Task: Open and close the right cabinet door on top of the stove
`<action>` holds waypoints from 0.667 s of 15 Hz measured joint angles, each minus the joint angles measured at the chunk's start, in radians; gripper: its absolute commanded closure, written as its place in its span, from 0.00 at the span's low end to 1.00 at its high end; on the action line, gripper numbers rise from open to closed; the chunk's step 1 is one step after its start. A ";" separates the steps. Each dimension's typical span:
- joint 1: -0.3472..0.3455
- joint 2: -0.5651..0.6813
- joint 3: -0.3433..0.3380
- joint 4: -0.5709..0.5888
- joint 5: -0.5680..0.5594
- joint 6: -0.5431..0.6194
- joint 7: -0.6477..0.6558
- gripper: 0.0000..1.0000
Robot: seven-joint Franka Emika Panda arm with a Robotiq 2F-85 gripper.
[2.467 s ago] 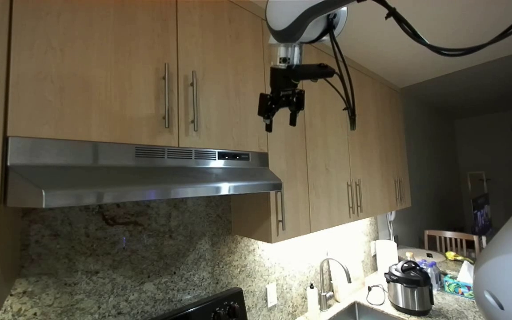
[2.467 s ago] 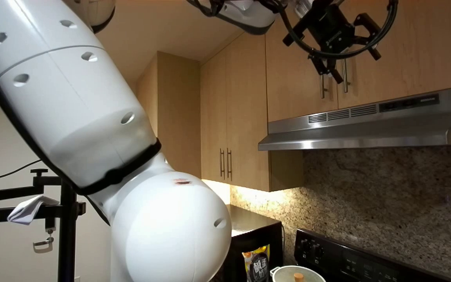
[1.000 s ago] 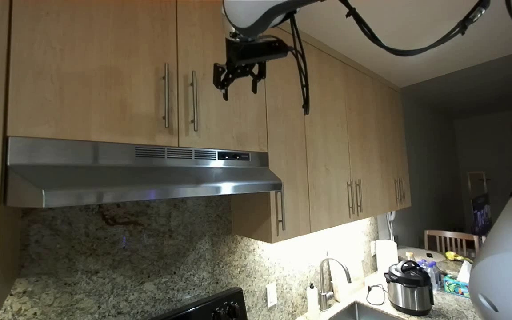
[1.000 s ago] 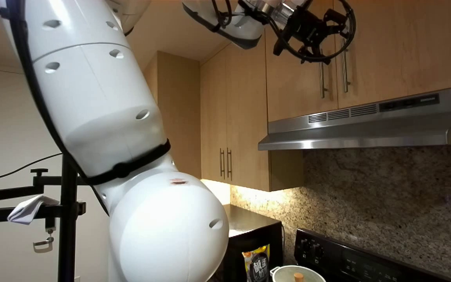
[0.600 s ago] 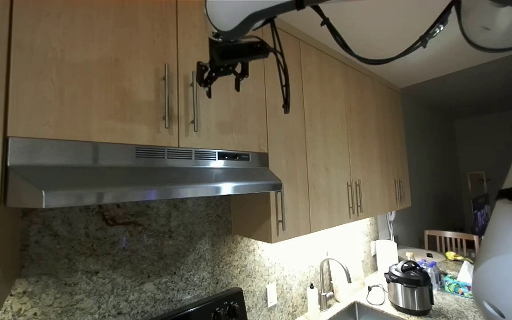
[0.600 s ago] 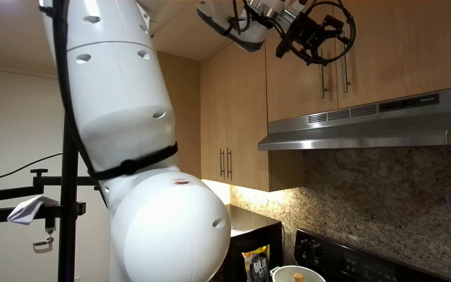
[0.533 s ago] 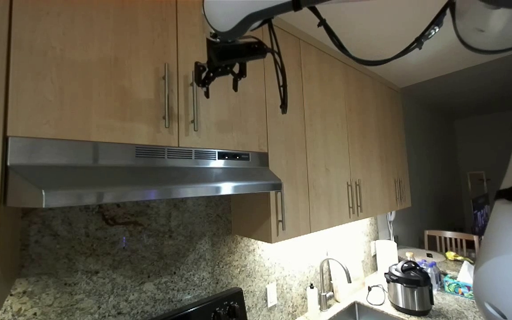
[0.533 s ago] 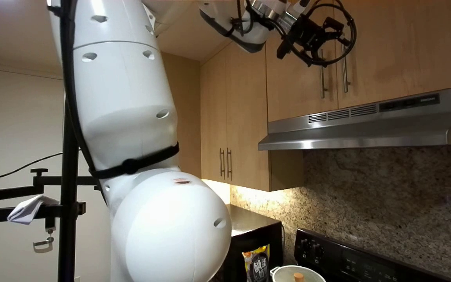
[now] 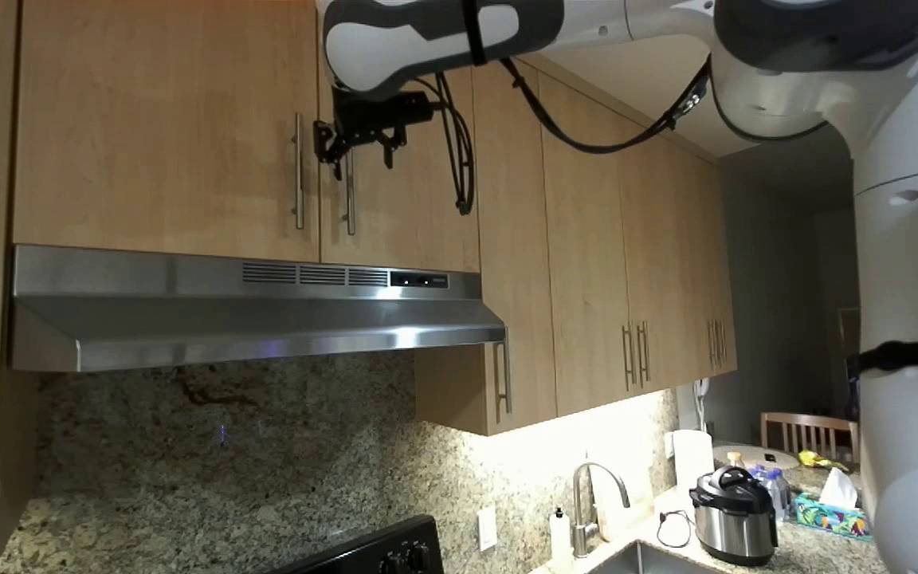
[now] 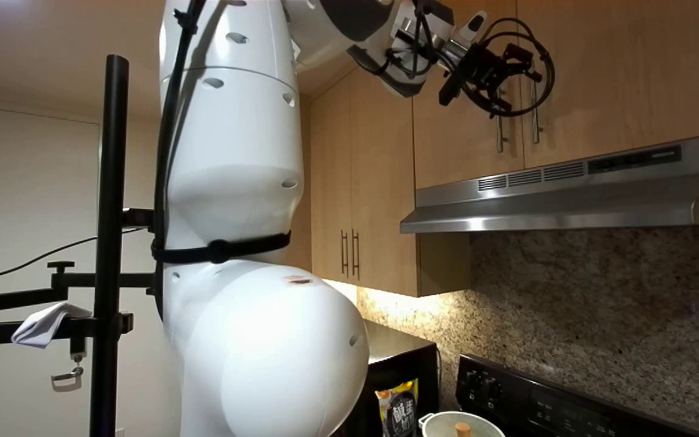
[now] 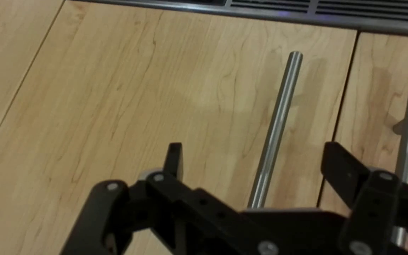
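Claw up high, hanging in front of the right cabinet door with fingers spread well apart: released! And what a line-up in the wrist view, with the slim steel handle showing right in the gap between them. Touching it or short of it? Cannot tell. Partly hidden behind the claw in an exterior view, but with its lower end in plain sight along the left edge of the door. Closed, that door, flush in both exterior views, directly above the right half of the range hood. Just to the left, side by side, the twin door, also closed, with its own bar at the right edge. Right of both, a run of longer light-wood doors. Well below, the black stove, in front of a speckled stone wall, with a lidded pot low at its left end. Stretched in from the near side, the white arm, with a black cable slung beneath it in an exterior view. Far off to the right, a steel cooker near a bright tissue box on the counter!
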 measured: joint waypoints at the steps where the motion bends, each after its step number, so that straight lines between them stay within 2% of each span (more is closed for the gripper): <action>1: 0.016 0.026 -0.010 0.030 -0.027 -0.008 0.025 0.00; 4: 0.057 0.102 -0.038 0.118 -0.084 -0.040 0.077 0.00; 10: 0.076 0.218 -0.038 0.251 -0.166 -0.092 0.161 0.00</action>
